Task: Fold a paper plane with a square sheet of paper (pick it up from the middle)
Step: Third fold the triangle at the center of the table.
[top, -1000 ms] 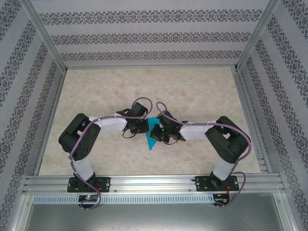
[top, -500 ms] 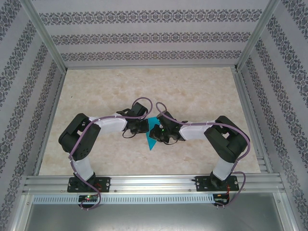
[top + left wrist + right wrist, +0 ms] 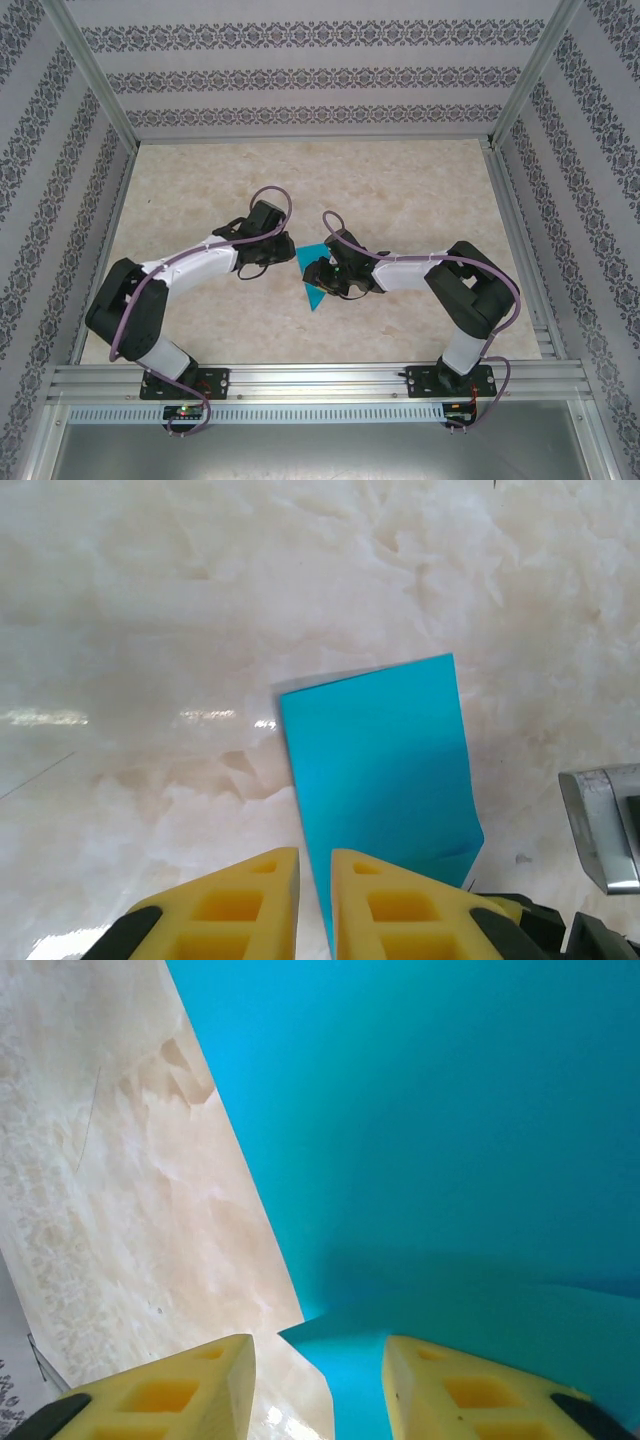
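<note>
The teal sheet of paper [image 3: 314, 296] lies on the marble table, folded into a tapered shape with its point toward the near edge. My left gripper [image 3: 283, 252] sits just left of its far end. In the left wrist view the paper [image 3: 385, 760] lies flat ahead, its left edge running under the right yellow finger; the left gripper [image 3: 314, 900] has a narrow gap with bare table showing through. My right gripper [image 3: 318, 272] hovers over the paper's right side. In the right wrist view its jaws [image 3: 318, 1370] stand open above the paper [image 3: 430, 1140], holding nothing.
The beige marble tabletop [image 3: 400, 190] is walled by aluminium rails and patterned panels on three sides. A grey metal part of the right arm [image 3: 600, 825] shows at the right edge of the left wrist view, close beside the paper.
My left arm has swung back and to the left, off the paper, its jaws parting slightly. The right jaws have opened. The paper stays on the table.
</note>
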Tool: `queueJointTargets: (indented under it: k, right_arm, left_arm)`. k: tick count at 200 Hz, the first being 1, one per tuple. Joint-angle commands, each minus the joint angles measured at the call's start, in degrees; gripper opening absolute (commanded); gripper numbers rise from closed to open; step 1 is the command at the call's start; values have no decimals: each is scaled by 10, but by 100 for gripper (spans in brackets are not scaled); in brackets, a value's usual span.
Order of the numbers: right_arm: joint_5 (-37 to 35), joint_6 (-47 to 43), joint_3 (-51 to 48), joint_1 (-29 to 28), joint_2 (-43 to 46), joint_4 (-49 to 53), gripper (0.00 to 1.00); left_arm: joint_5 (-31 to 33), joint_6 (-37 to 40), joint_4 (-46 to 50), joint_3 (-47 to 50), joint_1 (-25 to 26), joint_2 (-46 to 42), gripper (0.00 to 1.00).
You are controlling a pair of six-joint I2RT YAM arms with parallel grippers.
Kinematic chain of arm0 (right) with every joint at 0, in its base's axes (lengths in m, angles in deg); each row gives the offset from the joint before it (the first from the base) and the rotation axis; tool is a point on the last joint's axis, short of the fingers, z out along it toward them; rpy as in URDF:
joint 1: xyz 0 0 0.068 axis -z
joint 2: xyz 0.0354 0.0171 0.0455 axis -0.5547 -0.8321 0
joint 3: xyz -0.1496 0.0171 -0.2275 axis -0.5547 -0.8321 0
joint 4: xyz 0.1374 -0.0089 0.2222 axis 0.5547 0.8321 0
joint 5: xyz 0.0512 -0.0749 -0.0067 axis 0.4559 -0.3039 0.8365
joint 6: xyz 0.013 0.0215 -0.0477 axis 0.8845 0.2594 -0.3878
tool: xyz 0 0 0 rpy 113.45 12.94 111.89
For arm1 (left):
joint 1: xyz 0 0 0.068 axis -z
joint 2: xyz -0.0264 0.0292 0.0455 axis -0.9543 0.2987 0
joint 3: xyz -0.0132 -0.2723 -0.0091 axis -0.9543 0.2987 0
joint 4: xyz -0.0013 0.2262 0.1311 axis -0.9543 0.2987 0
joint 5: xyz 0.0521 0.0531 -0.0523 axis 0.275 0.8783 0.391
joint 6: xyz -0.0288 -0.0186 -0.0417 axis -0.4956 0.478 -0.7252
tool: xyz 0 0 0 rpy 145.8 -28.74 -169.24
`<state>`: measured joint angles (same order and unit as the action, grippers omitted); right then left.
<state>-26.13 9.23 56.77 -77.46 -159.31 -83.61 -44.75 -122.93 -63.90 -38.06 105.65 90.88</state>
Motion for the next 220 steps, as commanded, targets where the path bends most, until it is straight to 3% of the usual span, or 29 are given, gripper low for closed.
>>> queueJointTargets:
  k: [1, 73, 143, 220]
  right_arm:
    - [-24, -2, -15, 3, -7, 30, 41]
    - [-21, 2, -27, 5, -6, 30, 23]
    - [-20, -1, -34, 8, -10, 35, 5]
    - [-16, 1, -34, 10, -8, 31, 3]
  left_arm:
    - [-6, -9, 8, 23, -1, -11, 17]
    - [-73, -10, -40, 52, 2, -7, 15]
    - [-111, -23, -93, 51, 55, 41, 5]
    - [-118, -27, -103, 35, 70, 89, 0]
